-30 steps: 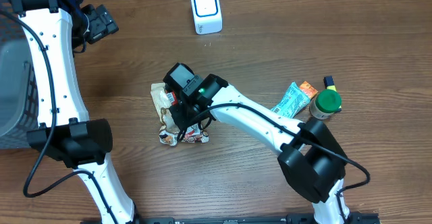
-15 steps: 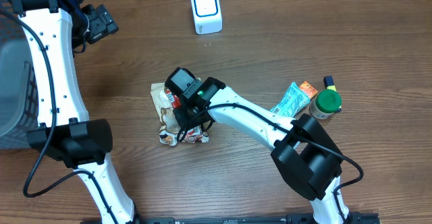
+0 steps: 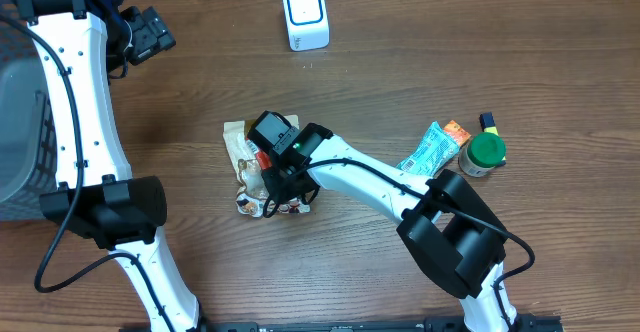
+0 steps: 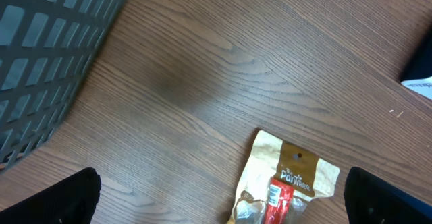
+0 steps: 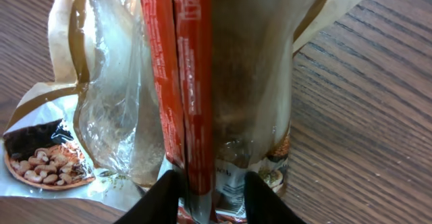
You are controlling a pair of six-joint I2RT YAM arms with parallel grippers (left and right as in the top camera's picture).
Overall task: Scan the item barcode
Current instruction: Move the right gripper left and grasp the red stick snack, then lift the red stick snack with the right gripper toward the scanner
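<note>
Pickup step: my right gripper (image 5: 214, 190) straddles the red stick (image 5: 185, 82) on the bag (image 3: 238, 147), centre of the table (image 3: 480, 62); I cannot tell if it's pinched. Left gripper (image 3: 150, 34) gapes, empty. Next, lift it toward the scanner (image 3: 305, 15).

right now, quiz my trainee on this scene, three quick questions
1. Fill in: the jar has a ___ lid.
2. True or false: the left gripper is shut.
3. What lies between the fingers of the right gripper? A jar, B red stick, C nothing.

Key: 1 green; 2 false, its jaws stand wide apart; 3 B.
</note>
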